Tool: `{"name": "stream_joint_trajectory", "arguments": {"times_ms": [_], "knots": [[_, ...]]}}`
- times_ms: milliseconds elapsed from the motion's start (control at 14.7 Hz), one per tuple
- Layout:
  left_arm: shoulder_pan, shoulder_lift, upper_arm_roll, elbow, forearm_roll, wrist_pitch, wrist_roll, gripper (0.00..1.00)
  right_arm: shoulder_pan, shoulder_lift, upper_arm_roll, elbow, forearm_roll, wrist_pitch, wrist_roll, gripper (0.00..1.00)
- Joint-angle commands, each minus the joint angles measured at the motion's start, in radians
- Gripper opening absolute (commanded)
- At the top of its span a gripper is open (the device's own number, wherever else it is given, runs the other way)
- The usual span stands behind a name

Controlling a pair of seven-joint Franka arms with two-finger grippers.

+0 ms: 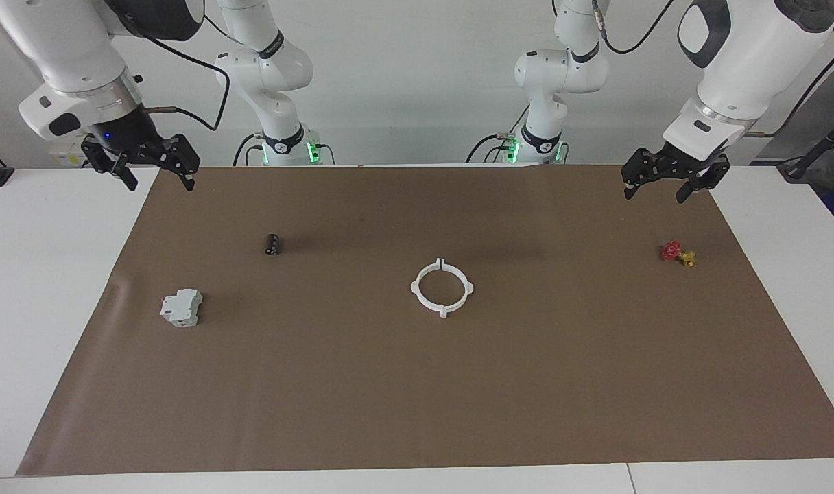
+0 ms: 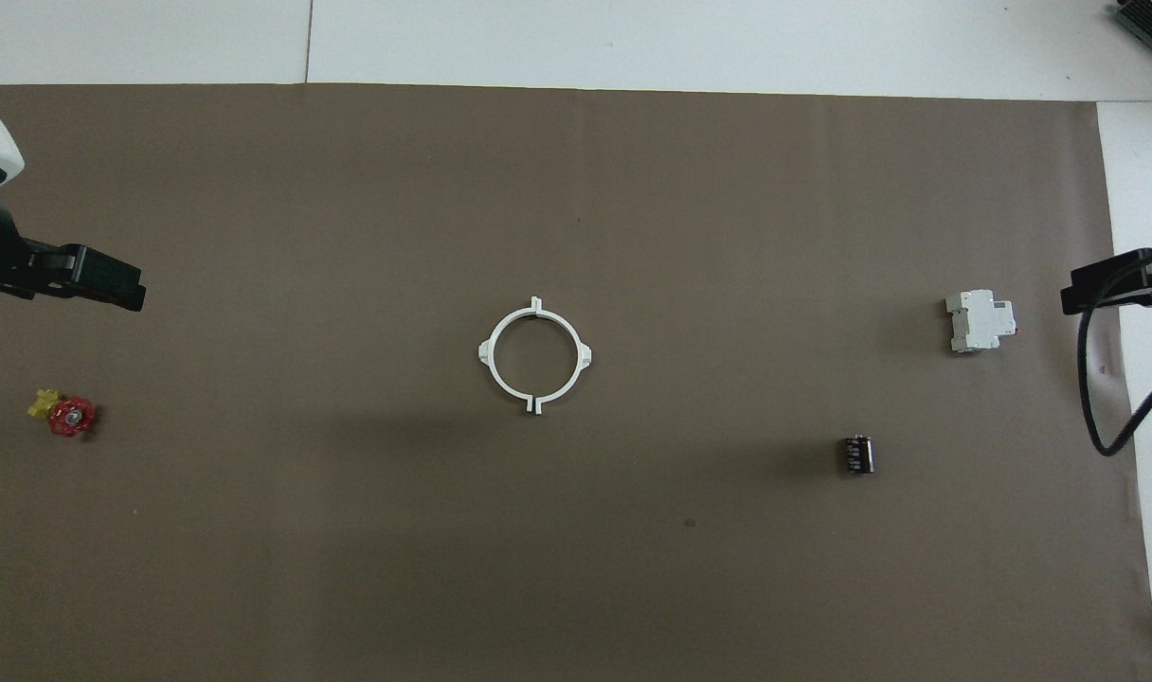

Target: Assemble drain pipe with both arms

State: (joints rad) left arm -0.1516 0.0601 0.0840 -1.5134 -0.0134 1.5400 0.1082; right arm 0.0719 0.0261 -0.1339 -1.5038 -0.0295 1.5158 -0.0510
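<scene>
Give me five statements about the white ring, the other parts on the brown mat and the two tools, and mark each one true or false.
1. The two white half-rings lie together as a ring mid-mat. True.
2. The left tool holds one half-ring. False: it hangs open and empty over the mat's edge, at the left arm's end of the table.
3. The black cylinder lies nearer the robots than the grey-white block. True.
4. The red and yellow valve sits inside the ring. False: it lies apart, toward the left arm's end.
5. The right tool is shut on the block. False: it is open, up over the mat's corner.
</scene>
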Motion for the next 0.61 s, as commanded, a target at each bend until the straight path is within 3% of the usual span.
{"name": "stream_joint_trajectory", "arguments": {"times_ms": [0, 543], "knots": [[0.003, -0.025, 0.025, -0.034, -0.002, 0.06, -0.01, 1.0, -0.006, -0.014, 0.002, -0.013, 0.0, 0.009, -0.026, 1.0], [0.003, -0.025, 0.054, -0.039, -0.002, 0.074, -0.004, 1.0, -0.006, -0.014, 0.002, -0.013, 0.0, 0.009, -0.026, 1.0]]}}
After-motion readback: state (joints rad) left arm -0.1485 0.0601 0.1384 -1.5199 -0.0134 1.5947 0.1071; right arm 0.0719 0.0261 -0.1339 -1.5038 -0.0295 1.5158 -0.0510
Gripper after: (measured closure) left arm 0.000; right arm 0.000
